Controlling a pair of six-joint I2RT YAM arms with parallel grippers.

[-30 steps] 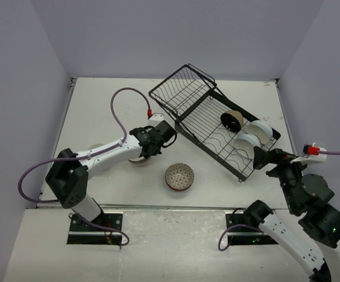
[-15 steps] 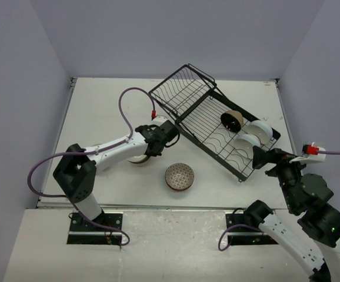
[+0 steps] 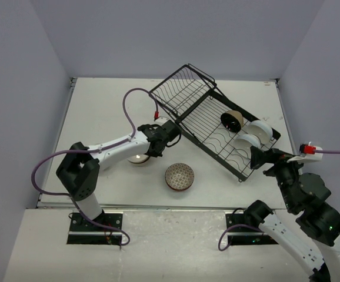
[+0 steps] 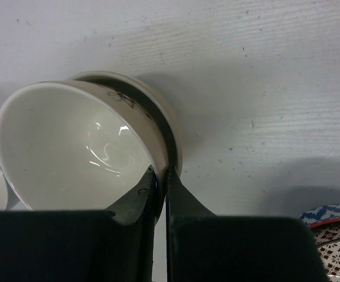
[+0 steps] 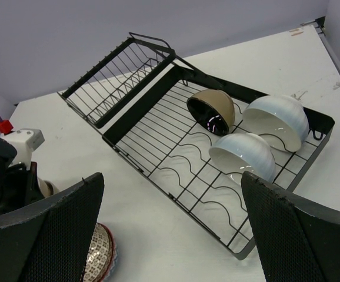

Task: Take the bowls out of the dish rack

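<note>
Since earlier, left arm (image 3: 117, 144) has swung right, toward rack (image 5: 152, 126). Now left fingers (image 4: 171, 183) pinch cream bowl (image 4: 70, 147) by rim, tilted over bench (image 4: 264, 70); right fingers (image 3: 263, 158) wide; three bowls (image 5: 211, 111) racked. Risk: rim slips, bowl topples.

White wood-grain table (image 3: 99, 111), faint scuffs; lavender walls (image 3: 158, 35) on three sides

Glossy cream glaze on the bowl (image 4: 82, 147), light glinting inside; the bench (image 4: 264, 88) is matt white, grainy and speckled. Over on the dish rack (image 5: 176, 135), thin black coated wire, and the white bowls (image 5: 279, 120) shine smooth.
</note>
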